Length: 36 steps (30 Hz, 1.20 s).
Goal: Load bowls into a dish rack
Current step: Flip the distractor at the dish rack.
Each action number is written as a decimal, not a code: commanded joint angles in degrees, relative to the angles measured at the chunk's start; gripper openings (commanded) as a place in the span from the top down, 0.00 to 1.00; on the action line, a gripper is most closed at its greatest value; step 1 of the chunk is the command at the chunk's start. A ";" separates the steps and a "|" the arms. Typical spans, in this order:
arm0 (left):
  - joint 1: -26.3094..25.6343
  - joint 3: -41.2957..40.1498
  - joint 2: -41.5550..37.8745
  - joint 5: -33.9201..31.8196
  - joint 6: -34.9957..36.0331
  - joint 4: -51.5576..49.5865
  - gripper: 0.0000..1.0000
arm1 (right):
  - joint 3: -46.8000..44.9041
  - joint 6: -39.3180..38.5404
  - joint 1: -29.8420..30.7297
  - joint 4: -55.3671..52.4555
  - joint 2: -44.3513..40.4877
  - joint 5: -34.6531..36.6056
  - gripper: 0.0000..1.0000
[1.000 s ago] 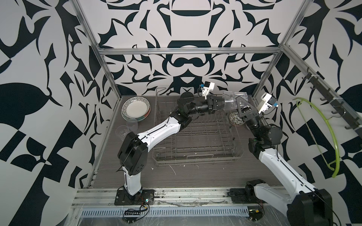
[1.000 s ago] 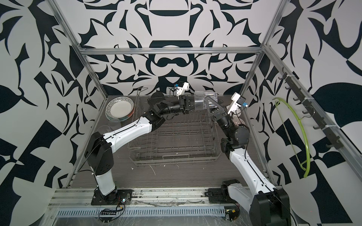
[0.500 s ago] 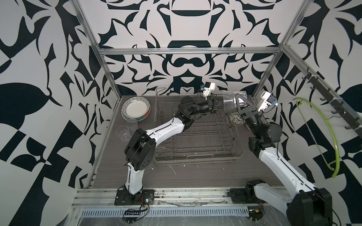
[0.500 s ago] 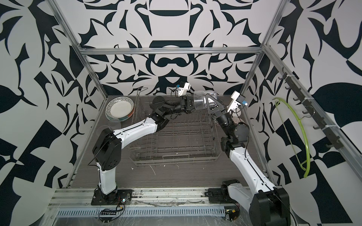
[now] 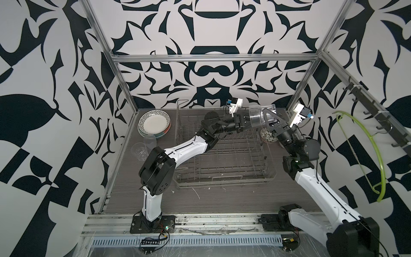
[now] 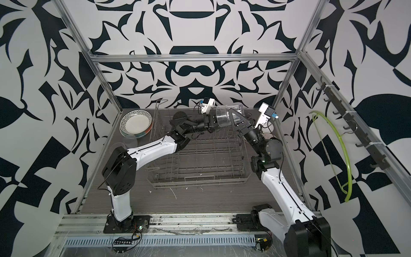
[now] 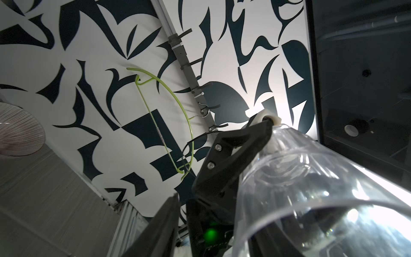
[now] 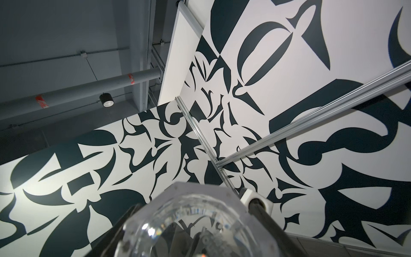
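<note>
I see a stack of plates (image 5: pixel 154 121) at the table's (image 5: pixel 222 200) far left corner, with two empty glasses (image 5: pixel 139 151) just in front of it. A third glass (image 5: pixel 255 115) is up in the air, tipped on its side. A green hanger (image 7: pixel 191 133) hangs from the hook rail (image 7: pixel 188 70) on the right wall.

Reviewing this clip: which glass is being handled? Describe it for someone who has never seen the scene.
Start at the grey wire dish rack in the middle of the table. Above its far right corner, the right gripper holds a clear glass on its side in mid-air. The other glasses stand on the table left of the rack.
</note>
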 commanded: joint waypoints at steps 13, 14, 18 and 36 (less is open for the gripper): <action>1.79 -1.05 -26.17 -35.40 41.86 -73.28 0.45 | 12.87 -25.80 0.22 -31.46 -2.89 -2.59 0.60; 1.98 -3.98 -28.87 -39.39 41.78 -73.56 0.44 | 13.09 -26.32 0.22 -32.42 -2.40 -2.88 0.60; 2.37 -11.42 -39.58 -49.71 41.16 -76.36 0.43 | 13.07 -27.75 0.57 -34.87 -0.13 -3.52 0.59; 2.43 -18.68 -53.47 -68.30 39.86 -92.24 0.42 | 23.58 -49.86 27.57 -57.94 16.20 13.88 0.59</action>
